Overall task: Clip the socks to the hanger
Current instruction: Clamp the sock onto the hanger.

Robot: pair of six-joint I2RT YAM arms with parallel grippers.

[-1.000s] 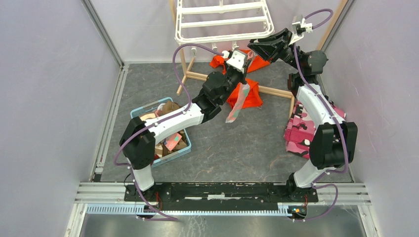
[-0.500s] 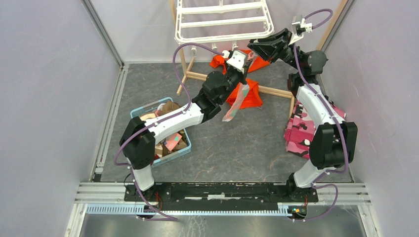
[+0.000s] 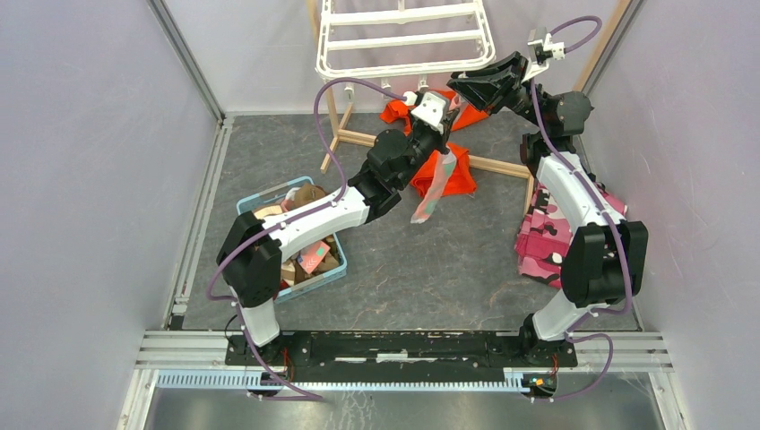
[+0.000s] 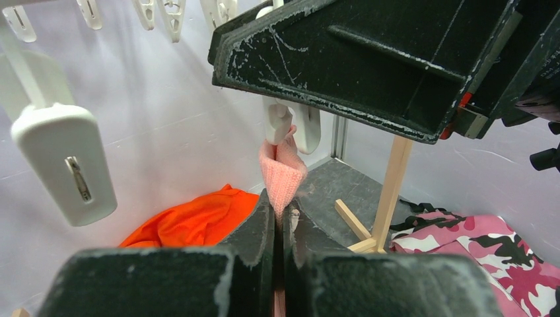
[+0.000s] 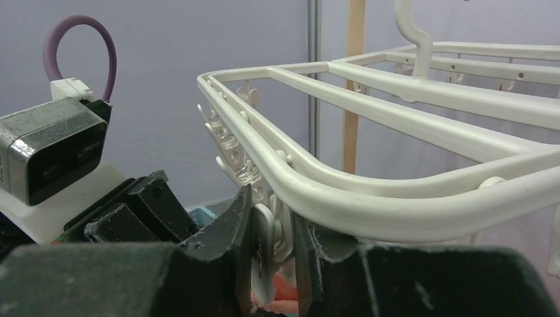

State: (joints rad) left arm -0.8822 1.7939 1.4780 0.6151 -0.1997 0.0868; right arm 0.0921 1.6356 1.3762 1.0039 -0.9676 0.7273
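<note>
Left jaws were pinched shut on a pink sock (image 4: 282, 175), its tip at a white clip (image 4: 310, 132) that the right jaws squeezed just beneath the hanger (image 5: 370, 191) rim

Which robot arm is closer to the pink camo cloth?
Right. The right arm rises right beside the pink camouflage cloth, overlapping it; the left arm reaches over the blue basket, well away.

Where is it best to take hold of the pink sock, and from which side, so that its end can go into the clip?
I would take the pink sock just under its upper end, from the side, as the left gripper does. It is limp: only a short free tip stands upright toward the clip above it.
</note>
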